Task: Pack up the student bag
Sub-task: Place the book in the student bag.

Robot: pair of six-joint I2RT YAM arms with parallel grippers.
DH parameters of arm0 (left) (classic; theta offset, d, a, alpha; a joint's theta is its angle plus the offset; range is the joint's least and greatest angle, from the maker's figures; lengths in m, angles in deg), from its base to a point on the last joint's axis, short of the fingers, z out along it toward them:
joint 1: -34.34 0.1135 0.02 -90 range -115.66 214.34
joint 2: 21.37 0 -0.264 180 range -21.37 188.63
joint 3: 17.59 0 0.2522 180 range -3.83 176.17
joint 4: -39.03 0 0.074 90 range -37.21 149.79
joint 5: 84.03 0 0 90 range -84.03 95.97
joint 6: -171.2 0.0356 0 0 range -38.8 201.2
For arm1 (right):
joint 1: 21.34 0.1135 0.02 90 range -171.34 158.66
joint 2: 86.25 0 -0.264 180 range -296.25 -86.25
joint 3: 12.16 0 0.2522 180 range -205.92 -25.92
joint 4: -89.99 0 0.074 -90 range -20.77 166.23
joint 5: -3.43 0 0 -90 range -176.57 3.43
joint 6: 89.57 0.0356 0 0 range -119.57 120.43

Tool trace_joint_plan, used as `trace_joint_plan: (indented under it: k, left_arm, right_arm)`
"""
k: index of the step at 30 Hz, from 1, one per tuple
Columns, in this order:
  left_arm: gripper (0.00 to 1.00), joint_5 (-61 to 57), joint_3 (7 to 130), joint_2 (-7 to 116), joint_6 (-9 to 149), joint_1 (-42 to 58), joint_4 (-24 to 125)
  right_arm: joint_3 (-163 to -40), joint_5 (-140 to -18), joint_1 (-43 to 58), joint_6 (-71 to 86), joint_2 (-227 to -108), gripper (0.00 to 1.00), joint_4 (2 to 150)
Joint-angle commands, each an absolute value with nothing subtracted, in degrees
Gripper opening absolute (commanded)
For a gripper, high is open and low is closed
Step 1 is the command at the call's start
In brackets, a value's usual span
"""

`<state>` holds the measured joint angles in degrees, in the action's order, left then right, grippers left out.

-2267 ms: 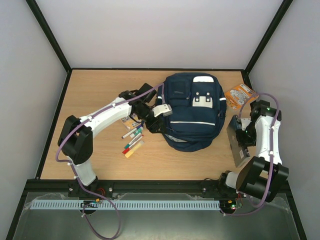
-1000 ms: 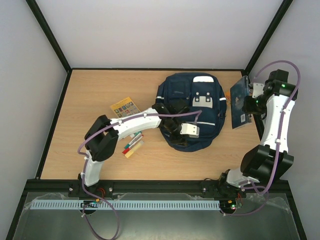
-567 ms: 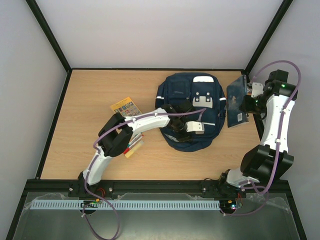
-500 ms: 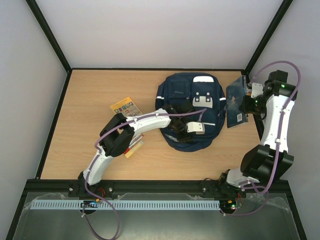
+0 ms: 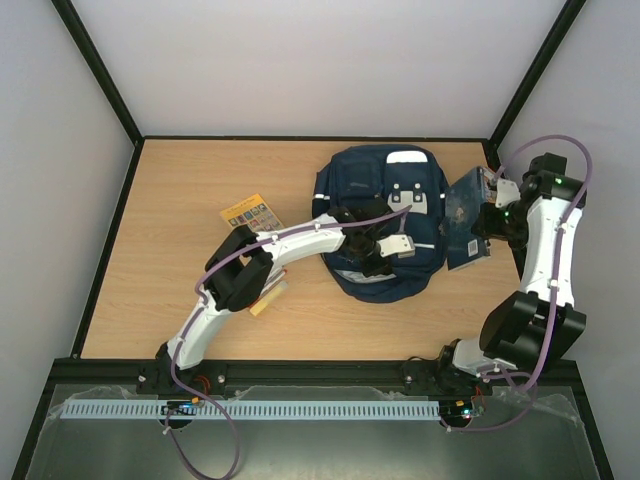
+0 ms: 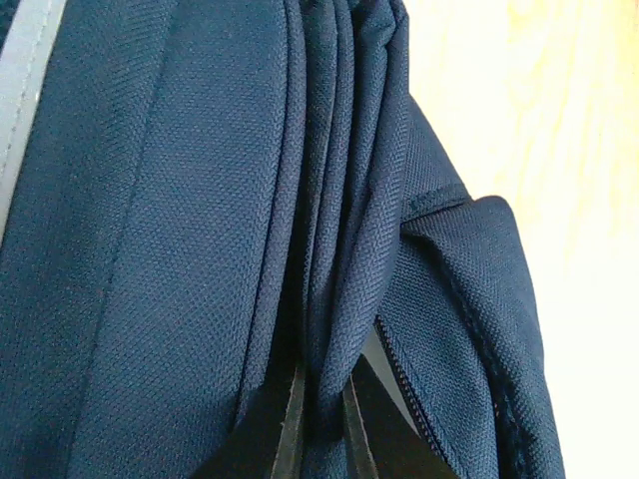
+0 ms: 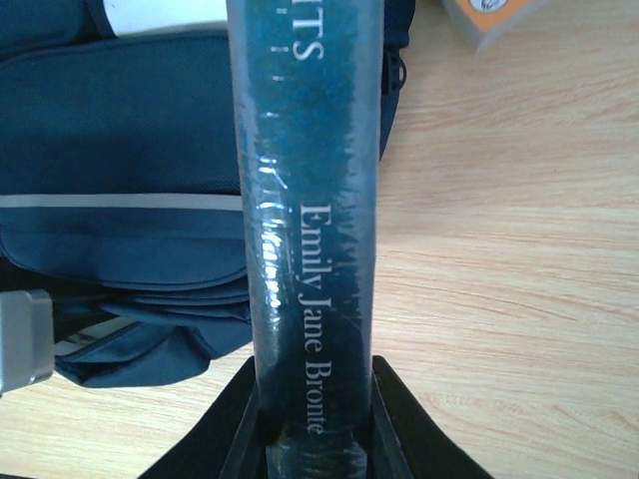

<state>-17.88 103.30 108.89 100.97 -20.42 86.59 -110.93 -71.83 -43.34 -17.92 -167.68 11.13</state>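
Here, the backpack lies flat on the table, toward the far side and a little right of the middle, its grey patches facing up. The left arm stretches across to the near edge of the backpack, where the left gripper has closed almost fully on a fold of the navy fabric. In the left wrist view its thin fingers pinch that fold from both sides. The right gripper is held up just beside the right side of the backpack, clamped around the lower end of a dark blue book. The right wrist view shows the book's spine, lettered "Emily Jane Bronte", standing between the two fingers. An orange item lies on the wood beyond the book. A yellow booklet sits left of the backpack, and a few pens peek out from under the left arm.
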Motion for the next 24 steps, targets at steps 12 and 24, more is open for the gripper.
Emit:
trace_joint_plan:
  k: [12,24]
  left_arm:
    - [0.03,-15.2,94.8,93.0,88.9,-12.7,81.3]
    - [0.03,-12.1,97.9,92.3,80.8,-6.9,77.7]
  right_arm:
    - [-114.5,-68.8,-35.4,-15.6,-177.3,0.01,19.2]
    - [-135.1,-57.0,-30.1,-13.7,-194.0,0.01,18.8]
